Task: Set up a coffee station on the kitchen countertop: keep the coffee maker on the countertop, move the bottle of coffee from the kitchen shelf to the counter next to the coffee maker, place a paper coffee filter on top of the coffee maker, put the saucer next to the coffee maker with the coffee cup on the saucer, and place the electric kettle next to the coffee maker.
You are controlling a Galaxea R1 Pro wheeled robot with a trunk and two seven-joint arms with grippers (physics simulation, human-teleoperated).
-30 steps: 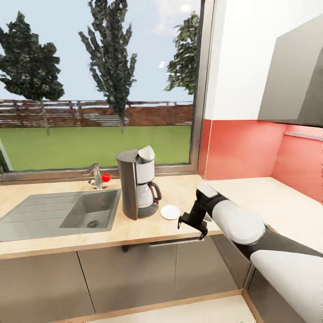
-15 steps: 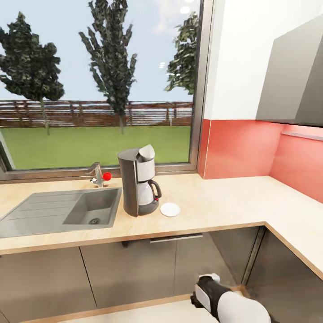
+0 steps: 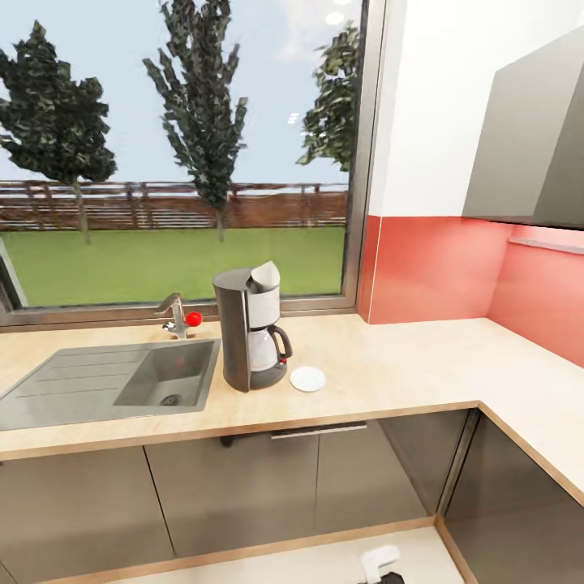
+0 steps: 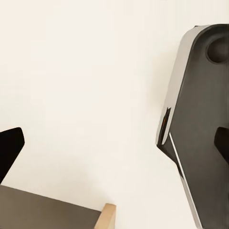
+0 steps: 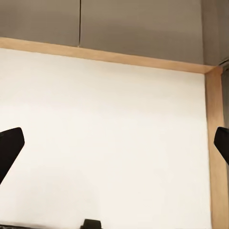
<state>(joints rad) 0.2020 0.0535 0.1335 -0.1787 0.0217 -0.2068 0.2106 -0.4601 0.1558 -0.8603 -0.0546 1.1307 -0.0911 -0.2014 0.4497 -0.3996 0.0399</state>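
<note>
On the kitchen countertop (image 3: 381, 373), the coffee maker (image 3: 250, 328) stands upright just beside the steel sink (image 3: 113, 381), below the window (image 3: 178, 154). A white paper coffee filter (image 3: 265, 277) sits at the top of the machine, tilted. The glass carafe sits in its bay, black handle facing the saucer (image 3: 307, 379). The saucer lies flat on the worktop, just beside the machine's base, nothing resting on it. A tap with a red knob (image 3: 192, 319) stands behind the sink.

The left gripper (image 4: 114, 143) points at pale floor (image 4: 86, 95), with a dark grey part of the robot's own body (image 4: 200, 124) alongside; its fingers (image 4: 8, 148) are spread wide and hold nothing. The right gripper (image 5: 114, 143) faces pale floor and the dark grey cabinets (image 5: 138, 24); its fingertips (image 5: 9, 145) are likewise wide apart and empty.
</note>
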